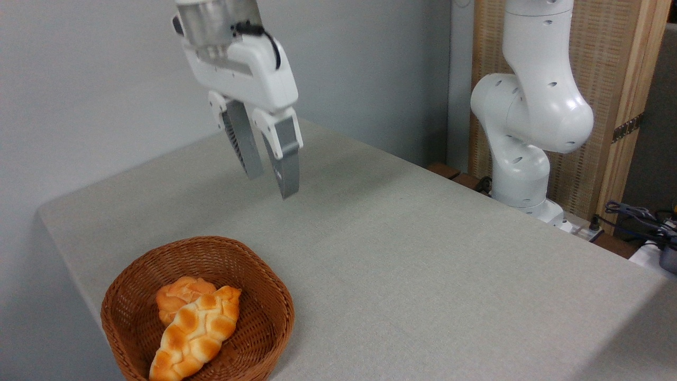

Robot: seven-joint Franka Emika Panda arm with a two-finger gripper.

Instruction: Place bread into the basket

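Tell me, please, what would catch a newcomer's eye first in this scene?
Most likely the golden braided bread lying in the brown wicker basket at the lower left, leaning on a small round bun behind it. Next, the white arm's gripper hanging high above the table, fingers wide apart and empty, beyond the basket. A second white robot arm stands at the table's far right edge.

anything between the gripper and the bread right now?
Nothing: the camera view shows only bare table and basket rim between the empty gripper and the bread.
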